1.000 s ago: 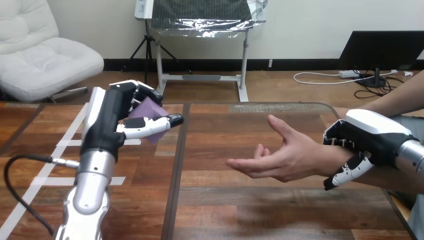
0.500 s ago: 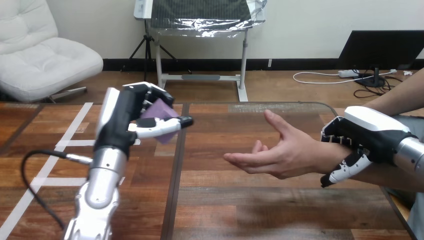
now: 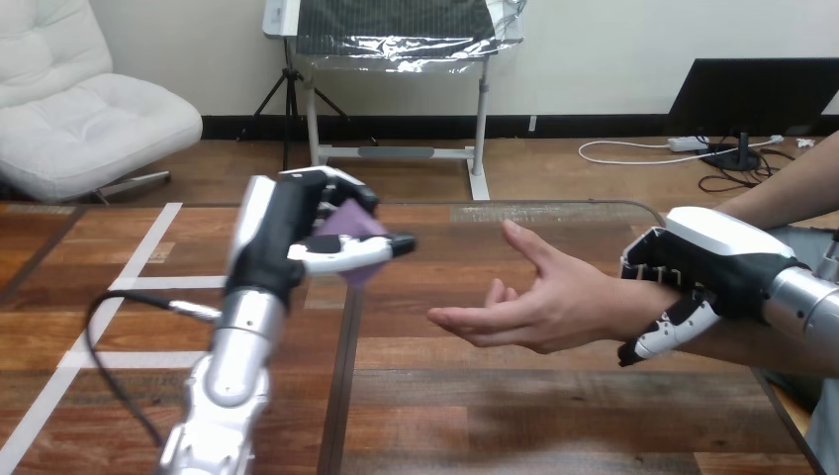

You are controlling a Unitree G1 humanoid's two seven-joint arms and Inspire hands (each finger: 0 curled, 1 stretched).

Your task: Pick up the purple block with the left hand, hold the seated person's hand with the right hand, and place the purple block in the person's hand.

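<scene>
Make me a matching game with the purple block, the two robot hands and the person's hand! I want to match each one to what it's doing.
Things:
1. purple block
2. left robot hand
3. right robot hand
4. person's hand

What it's doing:
A. open, palm up
B. curled round the person's wrist
C. held up in the air
D. curled round the block

Pairs: 1-C, 2-D, 3-B, 4-A
</scene>
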